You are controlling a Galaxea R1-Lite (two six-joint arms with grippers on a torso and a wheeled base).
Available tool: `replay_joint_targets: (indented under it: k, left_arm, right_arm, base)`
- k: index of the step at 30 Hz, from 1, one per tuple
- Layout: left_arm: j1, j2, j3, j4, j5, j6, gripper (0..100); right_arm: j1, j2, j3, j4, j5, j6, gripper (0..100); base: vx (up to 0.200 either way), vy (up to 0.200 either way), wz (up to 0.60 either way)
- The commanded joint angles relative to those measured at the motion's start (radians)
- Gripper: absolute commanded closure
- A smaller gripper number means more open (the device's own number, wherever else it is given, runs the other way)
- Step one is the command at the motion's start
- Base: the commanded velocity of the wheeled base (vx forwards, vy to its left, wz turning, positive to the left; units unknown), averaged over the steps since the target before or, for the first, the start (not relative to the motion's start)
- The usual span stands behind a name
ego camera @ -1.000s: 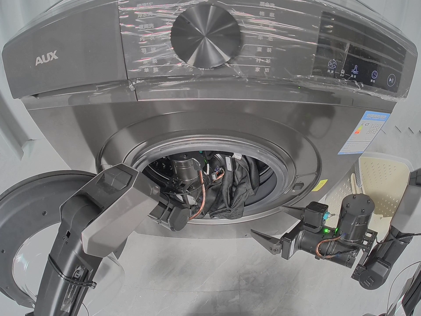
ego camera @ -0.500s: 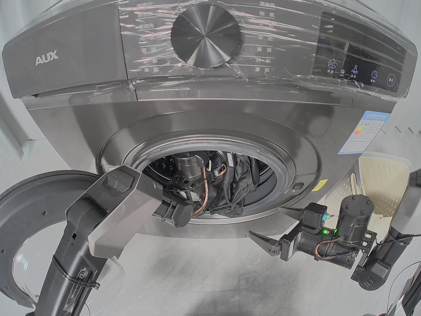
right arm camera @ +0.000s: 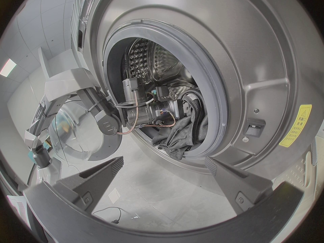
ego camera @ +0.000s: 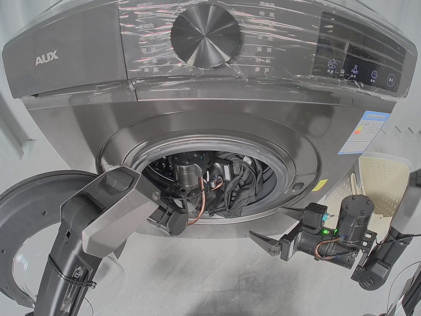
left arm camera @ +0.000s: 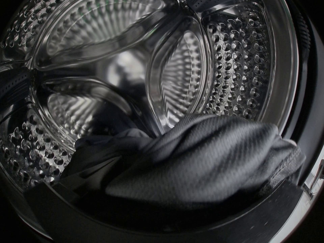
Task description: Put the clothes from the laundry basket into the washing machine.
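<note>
the left tool is inside the washing machine's door opening, against a dark garment bunched over the drum's front lip; it is open and does not grip the garment. the right tool hangs wide open and empty below the opening, near the cream laundry basket.

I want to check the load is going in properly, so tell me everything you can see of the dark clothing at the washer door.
The dark clothing is charcoal-black, a finely ribbed knit by its look, bunched and creased. It lies at the front of the drum, its lower folds draped over the grey door seal and hanging just outside. The left gripper sits against its top; it is open and does not grip the cloth.
</note>
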Motion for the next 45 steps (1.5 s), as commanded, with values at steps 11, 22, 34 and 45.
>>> replay_joint_targets:
  k: [11,22,34,45]
  left_arm:
    - [-0.008,-0.19,0.303,0.074,-0.046,0.004,0]
    - [-0.023,-0.172,0.351,0.065,-0.098,0.009,0]
    - [-0.056,-0.101,0.245,0.027,-0.102,-0.007,100]
    - [0.03,0.046,-0.094,-0.004,0.091,-0.024,100]
  right_arm:
    - [-0.001,0.001,0.0,0.0,0.0,0.0,0]
    - [0.002,0.009,0.002,0.0,0.0,0.001,0]
    - [0.005,0.014,0.0,0.0,0.0,0.001,0]
    - [0.005,0.029,0.0,0.0,0.0,0.001,0]
  base:
    - [0.0,0.0,0.0]
    - [0.0,0.0,0.0]
    - [0.0,0.0,0.0]
    - [0.0,0.0,0.0]
